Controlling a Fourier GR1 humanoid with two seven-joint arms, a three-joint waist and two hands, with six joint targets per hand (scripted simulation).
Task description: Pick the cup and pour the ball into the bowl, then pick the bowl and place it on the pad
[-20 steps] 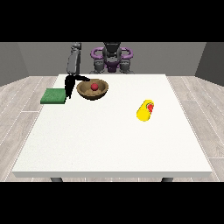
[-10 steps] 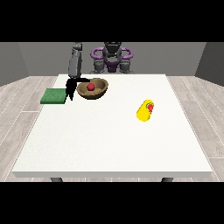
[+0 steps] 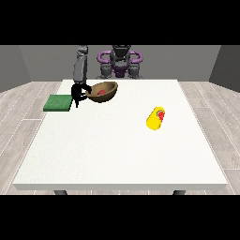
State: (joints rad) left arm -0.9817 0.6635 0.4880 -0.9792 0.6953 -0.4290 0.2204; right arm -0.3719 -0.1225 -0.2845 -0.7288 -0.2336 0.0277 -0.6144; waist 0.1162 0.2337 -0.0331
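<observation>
The white desk (image 3: 117, 145) carries everything. The green pad (image 3: 58, 103) lies flat at its far corner on the view's left, just beside the brown bowl (image 3: 103, 91), which is tilted and seems lifted slightly off the desk. The robot hand at the view's left (image 3: 77, 95) sits between pad and bowl, its fingers curled on the bowl's near rim. So the pad lies directly to the left of the held bowl. The yellow cup (image 3: 155, 117) lies on its side, well apart to the right, a red patch showing on its side wall. A red ball (image 3: 101, 92) rests inside the bowl. No other robot hand shows.
</observation>
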